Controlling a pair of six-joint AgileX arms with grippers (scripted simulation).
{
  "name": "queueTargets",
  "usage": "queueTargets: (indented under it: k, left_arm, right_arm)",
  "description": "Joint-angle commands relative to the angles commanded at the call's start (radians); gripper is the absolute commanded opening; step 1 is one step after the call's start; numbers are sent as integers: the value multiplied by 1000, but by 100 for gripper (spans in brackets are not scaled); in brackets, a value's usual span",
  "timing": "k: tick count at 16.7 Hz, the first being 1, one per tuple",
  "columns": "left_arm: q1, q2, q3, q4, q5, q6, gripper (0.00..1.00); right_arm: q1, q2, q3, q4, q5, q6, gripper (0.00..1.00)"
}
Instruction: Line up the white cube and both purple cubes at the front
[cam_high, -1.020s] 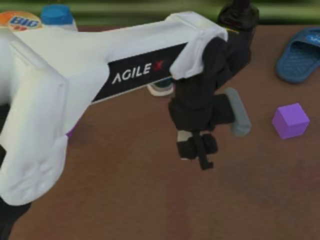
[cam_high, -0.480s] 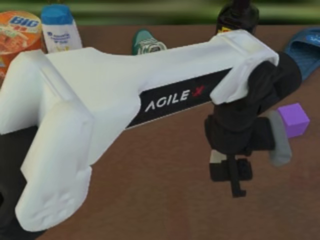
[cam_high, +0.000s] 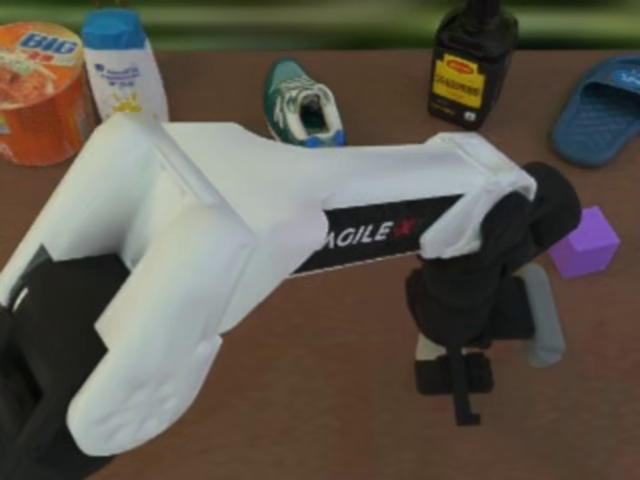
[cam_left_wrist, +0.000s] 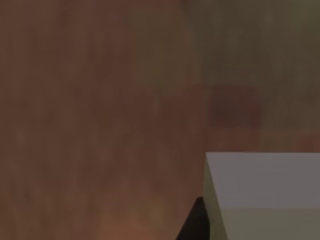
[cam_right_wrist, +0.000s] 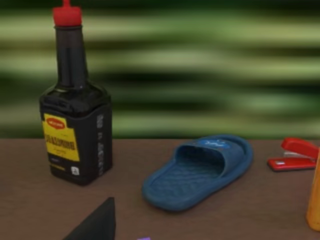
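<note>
The small greyish-white matte cube (cam_left_wrist: 265, 195) is held in the left gripper (cam_high: 455, 385) above the brown surface (cam_high: 330, 420). One solid purple cube (cam_high: 585, 243) is seen well off from it, to the back right; no row is made yet.

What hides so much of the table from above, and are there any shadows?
Top view: my left arm stretches across the table and covers an edge of the purple cube; the left gripper hangs front right. Left wrist view: the white cube fills a corner, with a faint darker patch beyond, perhaps a shadow. Right wrist view: a thin shadow lies under the blue slipper.
</note>
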Motion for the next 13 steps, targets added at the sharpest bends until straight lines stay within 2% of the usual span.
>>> queueTargets:
  k: [5,13]
  left_arm:
    - [-2,10,-20,27,-1,1,0]
    - [-2,10,-20,27,-1,1,60]
  right_arm:
    - [0,0,0,0,0,0,100]
    - [0,0,0,0,0,0,100]
